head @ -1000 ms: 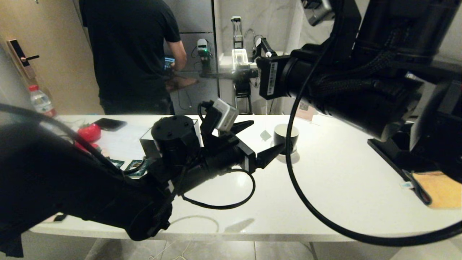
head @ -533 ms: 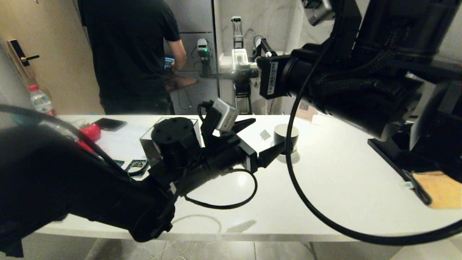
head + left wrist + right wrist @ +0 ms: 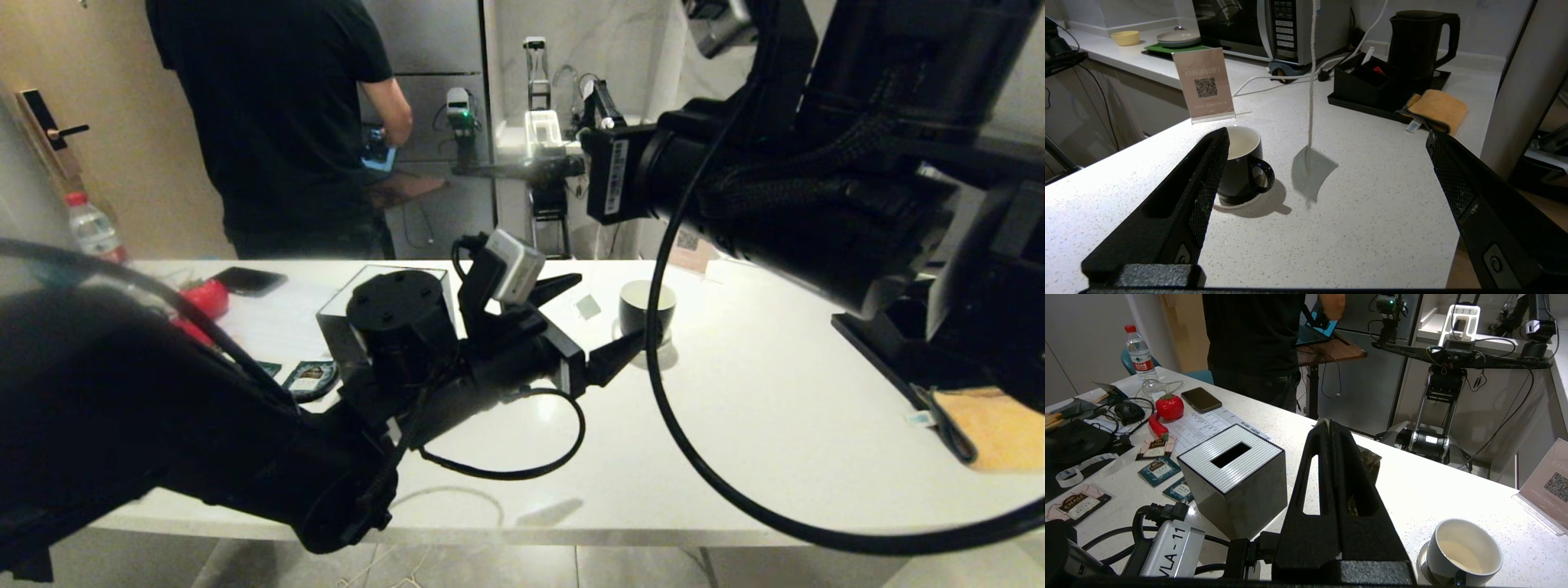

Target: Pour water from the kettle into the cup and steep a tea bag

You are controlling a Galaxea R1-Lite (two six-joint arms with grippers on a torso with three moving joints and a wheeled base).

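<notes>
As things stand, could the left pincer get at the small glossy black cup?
Probably yes: the left pincer hovers open beside the small glossy black cup, nothing between; only the hanging grey-brown tea bag dangles nearby.

A black cup (image 3: 1245, 171) with a white inside is seen on a white speckled counter (image 3: 1355, 228). The kettle (image 3: 1419, 43) is matte black, the cloth (image 3: 1437, 109) orange, the tea bag (image 3: 1311, 171) grey, and the tissue box (image 3: 1235, 479) silver-grey with a white ribbed top.
</notes>
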